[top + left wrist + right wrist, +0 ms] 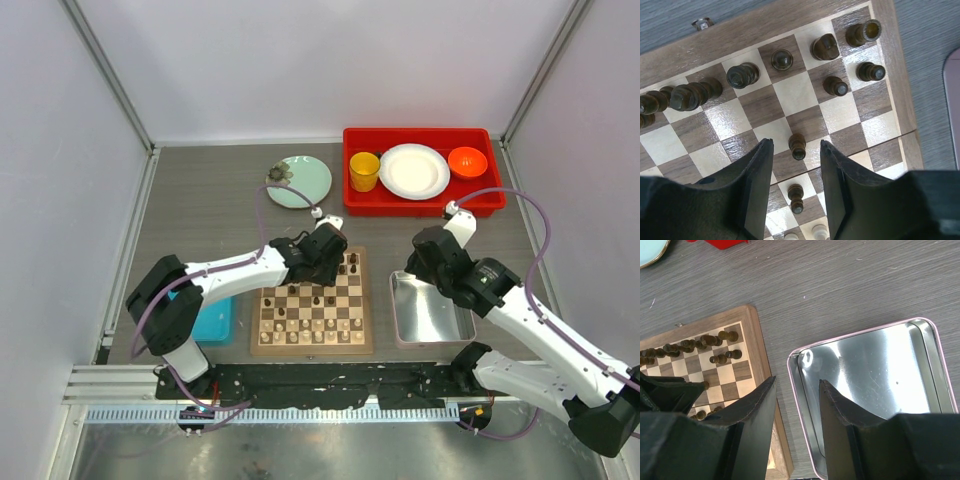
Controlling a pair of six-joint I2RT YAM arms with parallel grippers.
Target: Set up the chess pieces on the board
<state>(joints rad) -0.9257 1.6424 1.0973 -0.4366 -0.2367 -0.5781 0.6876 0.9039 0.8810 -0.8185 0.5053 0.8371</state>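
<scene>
Near the grey tabletop's (220,200) near edge, the square wooden chessboard (310,347) carried tiny dark and cream chess pieces (742,75). Over its far rows, the left claw (796,143) stood part-open astride a dark brown pawn (798,153), not touching it. An off-centre pinch might topple it into neighbouring pieces. Rightward, the right claw (797,381) hung open and empty above a silver metal tray (880,370).

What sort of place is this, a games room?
Probably a robot test booth: plain white panels wall in a grey table, two arms are bolted to a metal rail, and the board and red tray look like props.
</scene>
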